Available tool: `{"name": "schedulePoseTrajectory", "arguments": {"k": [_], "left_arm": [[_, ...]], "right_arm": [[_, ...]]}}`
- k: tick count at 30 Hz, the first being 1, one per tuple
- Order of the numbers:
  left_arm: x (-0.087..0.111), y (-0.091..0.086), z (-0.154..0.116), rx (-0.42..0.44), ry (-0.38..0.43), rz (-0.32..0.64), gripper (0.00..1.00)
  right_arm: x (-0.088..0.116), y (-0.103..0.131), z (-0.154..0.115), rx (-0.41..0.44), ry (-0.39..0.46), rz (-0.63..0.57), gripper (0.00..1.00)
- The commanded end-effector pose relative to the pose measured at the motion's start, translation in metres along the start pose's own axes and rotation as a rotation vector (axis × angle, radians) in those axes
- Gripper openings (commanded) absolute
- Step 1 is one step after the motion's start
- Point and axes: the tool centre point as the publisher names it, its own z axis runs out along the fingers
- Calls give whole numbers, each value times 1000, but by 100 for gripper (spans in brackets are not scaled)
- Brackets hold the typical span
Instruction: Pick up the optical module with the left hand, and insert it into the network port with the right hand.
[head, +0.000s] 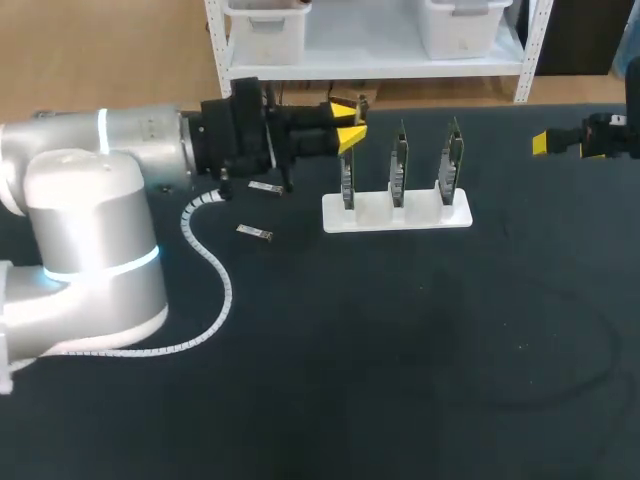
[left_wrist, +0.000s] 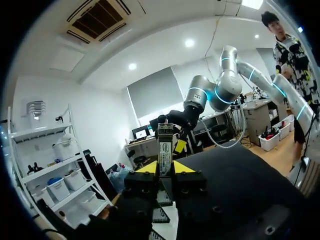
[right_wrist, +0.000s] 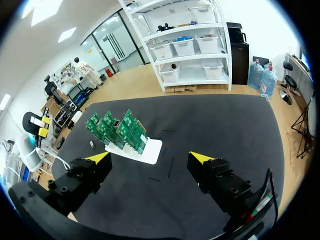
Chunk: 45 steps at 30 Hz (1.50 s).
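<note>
Above the dark counter (head: 400, 340), beside the white rack of network cards (head: 420, 213), the left tool (head: 348, 125) pinches the optical module (left_wrist: 165, 147) by its long sides, a piece likely light, rigid and slippery, while the right tool (right_wrist: 150, 160) hangs open, well apart.

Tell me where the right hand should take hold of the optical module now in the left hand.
Probably by the free end. The optical module stands out ahead of the left hand, which clamps its base from two sides. Bring the open right hand in from ahead, closing on the labelled face and its back, which are bare.
</note>
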Motion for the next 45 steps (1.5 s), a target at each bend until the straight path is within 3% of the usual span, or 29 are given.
{"name": "schedulePoseTrajectory", "arguments": {"k": [1, 9, 15, 23, 33, 45], "left_arm": [[3, 15, 0, 42, 16, 17, 0], [19, 38, 12, 127, 18, -20, 0], [21, 48, 12, 134, -2, -47, 0], [20, 34, 15, 183, -10, -115, 0], [19, 17, 7, 163, 24, -141, 0], [33, 30, 12, 128, 29, -78, 0]], "right_arm": [[0, 0, 0, 0, 0, 0, 100], [0, 0, 0, 0, 0, 0, 100], [0, 0, 0, 0, 0, 0, 100], [0, 0, 0, 0, 0, 0, 100], [0, 0, 0, 0, 0, 0, 100], [0, 0, 0, 0, 0, 0, 100]]}}
